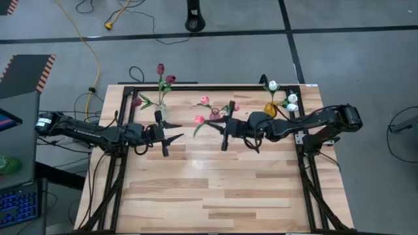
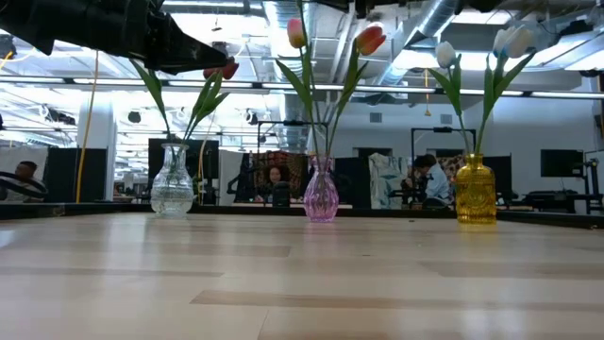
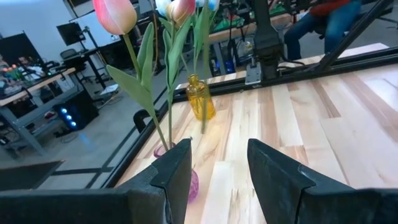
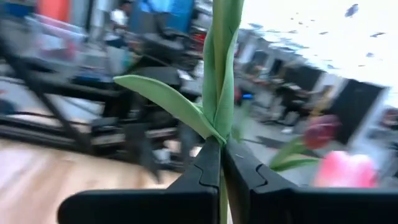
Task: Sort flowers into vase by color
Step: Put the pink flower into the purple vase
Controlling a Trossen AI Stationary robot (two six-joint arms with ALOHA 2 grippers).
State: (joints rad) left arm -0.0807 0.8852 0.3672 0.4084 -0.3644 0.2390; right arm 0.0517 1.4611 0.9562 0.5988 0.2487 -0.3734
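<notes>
Right tool (image 4: 221,163) clamped on tulip stem (image 4: 221,74) — left tool (image 3: 217,168) jaws apart, near pink vase (image 2: 321,196).

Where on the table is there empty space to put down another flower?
The big wooden stretch of the table, on the near side of both arms, is bare. The far edge is crowded: clear vase, pink vase and yellow vase stand there in a row, with the left gripper and right gripper close by.
</notes>
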